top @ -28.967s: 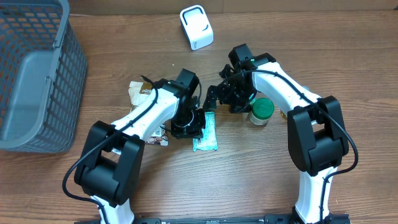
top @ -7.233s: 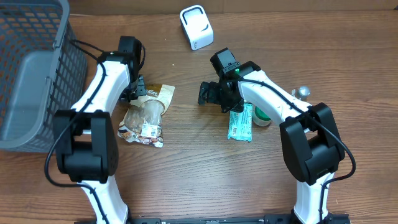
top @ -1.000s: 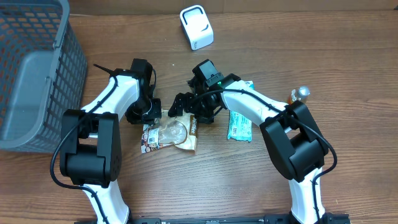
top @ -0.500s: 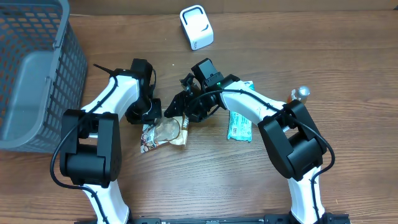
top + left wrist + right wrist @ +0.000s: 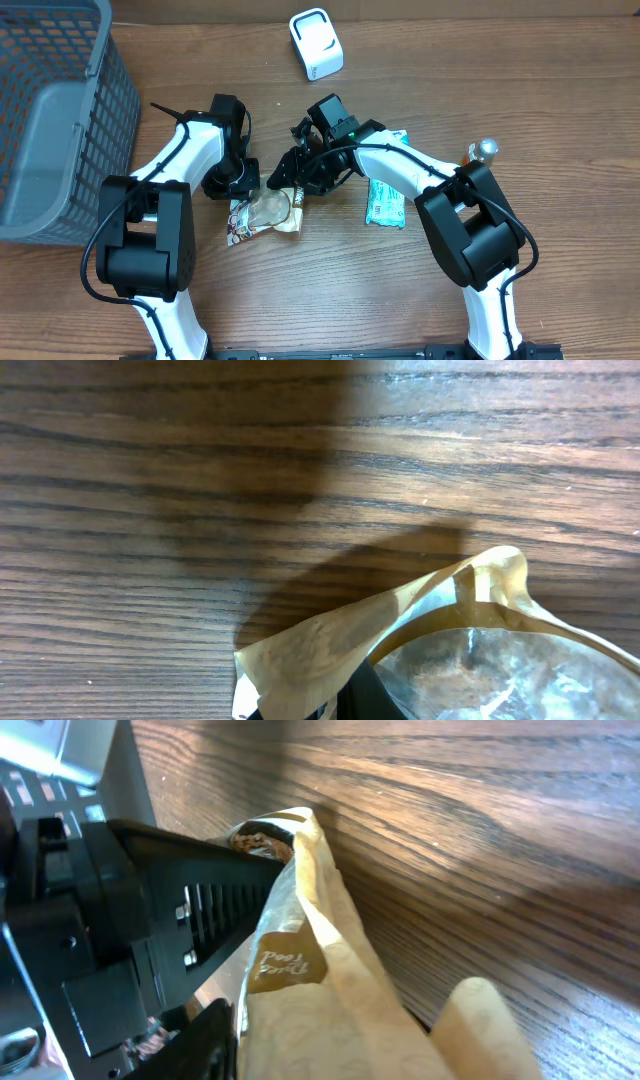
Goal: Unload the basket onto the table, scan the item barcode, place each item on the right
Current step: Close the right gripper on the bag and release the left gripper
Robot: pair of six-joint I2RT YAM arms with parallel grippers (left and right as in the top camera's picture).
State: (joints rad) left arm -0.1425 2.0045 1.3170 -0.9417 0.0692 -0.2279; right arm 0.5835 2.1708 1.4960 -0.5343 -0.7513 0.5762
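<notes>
**Snack pouch (image 5: 265, 212) pinched by the left gripper as the right one closes**

The right gripper (image 5: 298, 183) is closing on the pouch's right edge. In its wrist view 1 ribbed black finger (image 5: 190, 895) presses against the crumpled tan film, which bulges up close to the lens. The left gripper (image 5: 236, 188) is pressed together on the pouch's left end. Its wrist view shows the tan rim rising from the dark fingertips at the bottom edge of the frame, with the clear window just beside it.

Between the 2 grippers the pouch sits bunched on the wooden table (image 5: 320, 300), its right end raised and folded. A white label shows near its lower left corner.

Both arms reach in from the near edge of the table, 1 from each side, and meet over the pouch. A green packet (image 5: 385, 200) lies flat just right of the right gripper, partly under that arm. The white scanner (image 5: 316, 44) stands near the far edge, well apart from the pouch. A grey mesh basket (image 5: 60, 120) fills the far left corner. A small silver-capped item (image 5: 484, 150) peeps out beside the right arm.
</notes>
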